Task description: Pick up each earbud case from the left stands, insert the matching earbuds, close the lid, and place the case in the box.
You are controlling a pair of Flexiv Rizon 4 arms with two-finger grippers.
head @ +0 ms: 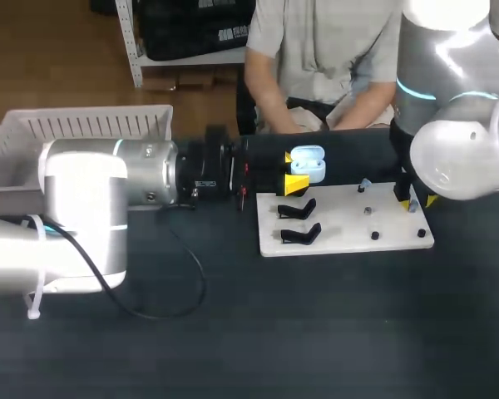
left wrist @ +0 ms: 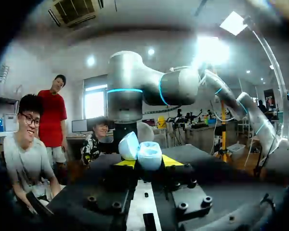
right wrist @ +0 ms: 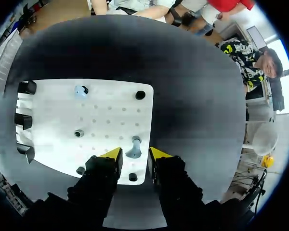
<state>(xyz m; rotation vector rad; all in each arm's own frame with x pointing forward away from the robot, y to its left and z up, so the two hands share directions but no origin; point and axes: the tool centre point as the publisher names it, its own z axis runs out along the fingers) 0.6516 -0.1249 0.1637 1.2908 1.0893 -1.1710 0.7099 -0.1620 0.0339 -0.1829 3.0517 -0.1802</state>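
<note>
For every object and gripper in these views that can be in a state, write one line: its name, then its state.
earbud case: lid open, lifted clear of the table.
left gripper: shut on the earbud case.
near earbud: upright on the board, not gripped.
right gripper: open, straddling the near earbud.
far earbud: seated on the board, untouched.
black stands: empty.

pale blue earbud case (head: 308,164), white board (head: 341,226), black stands (head: 298,209)
</note>
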